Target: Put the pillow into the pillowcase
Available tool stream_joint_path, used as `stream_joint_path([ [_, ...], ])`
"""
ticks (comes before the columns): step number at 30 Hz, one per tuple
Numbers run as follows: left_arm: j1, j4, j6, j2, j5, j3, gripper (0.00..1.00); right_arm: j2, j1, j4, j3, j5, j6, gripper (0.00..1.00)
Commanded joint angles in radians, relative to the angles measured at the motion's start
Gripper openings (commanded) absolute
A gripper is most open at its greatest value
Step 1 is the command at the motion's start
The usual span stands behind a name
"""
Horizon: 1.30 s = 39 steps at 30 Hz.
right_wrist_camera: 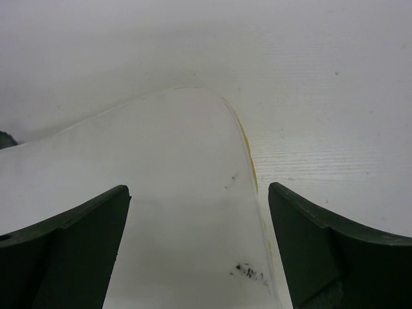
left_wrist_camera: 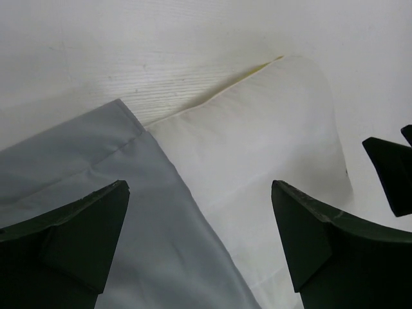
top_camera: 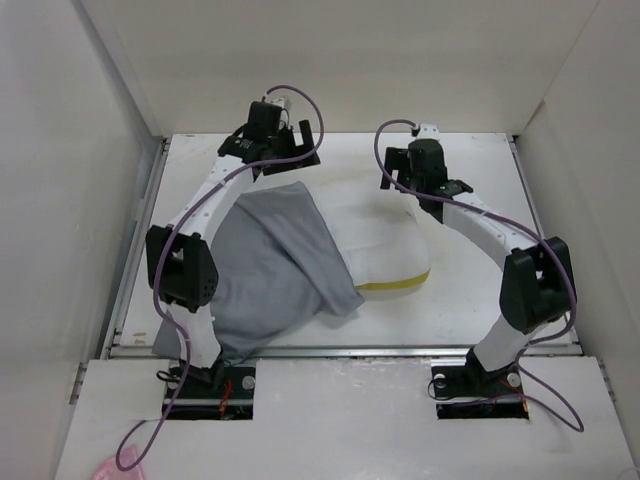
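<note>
The white pillow (top_camera: 380,245) with yellow trim lies mid-table. The grey pillowcase (top_camera: 265,265) lies to its left and overlaps the pillow's left side. My left gripper (top_camera: 283,165) is open above the far end of the pillowcase; in its wrist view the gripper (left_wrist_camera: 199,193) spans the edge where pillowcase (left_wrist_camera: 96,193) meets pillow (left_wrist_camera: 257,154). My right gripper (top_camera: 415,195) is open above the pillow's far right corner; in its wrist view the gripper (right_wrist_camera: 199,193) straddles the pillow (right_wrist_camera: 174,180), with the yellow trim (right_wrist_camera: 248,154) near the right finger. Neither holds anything.
White walls enclose the white table (top_camera: 480,300) on the left, back and right. The pillowcase's near end hangs toward the table's front edge by the left arm base (top_camera: 205,375). The right fingertips show at the right edge of the left wrist view (left_wrist_camera: 393,174).
</note>
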State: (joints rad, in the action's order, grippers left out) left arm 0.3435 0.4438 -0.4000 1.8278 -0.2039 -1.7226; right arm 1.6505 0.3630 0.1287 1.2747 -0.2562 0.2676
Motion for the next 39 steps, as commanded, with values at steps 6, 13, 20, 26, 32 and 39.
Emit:
stream_joint_path([
  [6, 0.026, 0.222, 0.05, 0.229, 0.293, -0.255, 0.86, 0.089, 0.008, -0.015, 0.121, 0.017, -0.034, 0.96],
  [13, 0.035, 0.234, 0.05, 0.289, 0.333, -0.255, 0.8, 0.144, 0.008, 0.008, 0.15, -0.009, -0.002, 1.0],
  [20, 0.077, 0.285, 0.061, 0.412, 0.347, -0.364, 0.26, 0.238, 0.008, 0.029, 0.184, 0.167, 0.033, 1.0],
  [26, 0.077, 0.259, 0.05, 0.369, 0.347, -0.365, 0.0, 0.321, 0.027, 0.041, 0.204, 0.325, 0.019, 0.88],
  [32, 0.126, 0.233, 0.099, 0.318, 0.337, -0.455, 0.0, 0.231, 0.045, -0.171, 0.092, 0.478, -0.019, 0.0],
  [39, 0.215, 0.242, 0.142, 0.297, 0.261, -0.612, 0.0, -0.006, 0.045, -0.627, -0.152, 0.704, 0.079, 0.0],
])
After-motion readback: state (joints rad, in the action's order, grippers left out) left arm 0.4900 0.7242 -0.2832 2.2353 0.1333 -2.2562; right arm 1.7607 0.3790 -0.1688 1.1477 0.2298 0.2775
